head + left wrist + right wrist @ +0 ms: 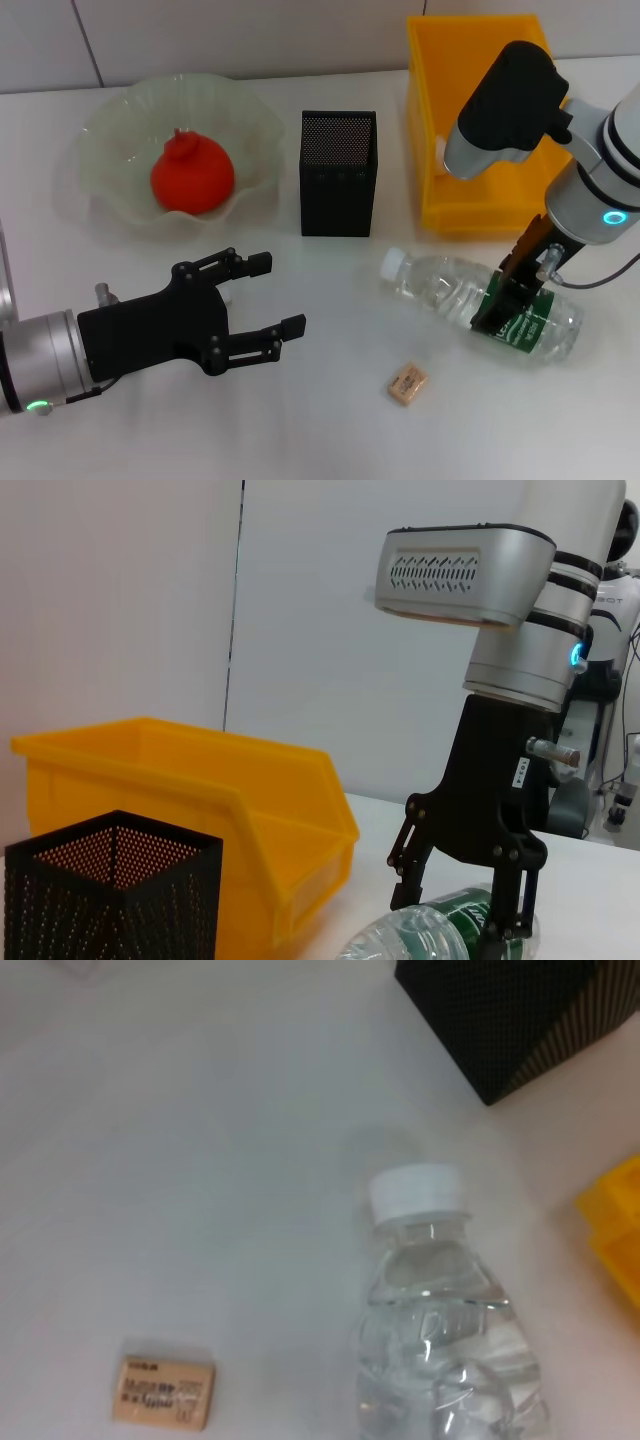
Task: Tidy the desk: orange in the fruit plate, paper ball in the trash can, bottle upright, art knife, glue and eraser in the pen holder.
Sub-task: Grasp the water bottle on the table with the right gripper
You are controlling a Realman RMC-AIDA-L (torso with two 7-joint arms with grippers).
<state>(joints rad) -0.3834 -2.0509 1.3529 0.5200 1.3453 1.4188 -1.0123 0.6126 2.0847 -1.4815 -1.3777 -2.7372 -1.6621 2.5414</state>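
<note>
The right pincer point(508, 300) reaches down over the water bottle point(450, 290), its 2 black fingers point(510, 905) straddling the green-labelled body; whether they have clenched onto the plastic cannot be told. The bottle lies on its side on the white surface point(330, 430) at the near right, its white cap point(417, 1190) pointing left toward the middle. Just near of the cap, a small tan eraser point(407, 384) with printed marks rests flat on the surface, apart from the bottle. Behind the right arm, at the far right, stands the yellow trash can point(450, 120), a tall-walled bin with an open front lip. Beside it to the left, near the centre, the black mesh pen holder point(339, 172) stands upright; its inside is not visible. Farther left, the red-orange orange point(192, 175) sits in the pale-green fruit plate point(110, 130) with the ruffled rim, stem nub up. The left pincer point(270, 295) hovers at the near left above the surface, fingers spread and released, holding nothing, pointing right toward the bottle and well apart from it.
</note>
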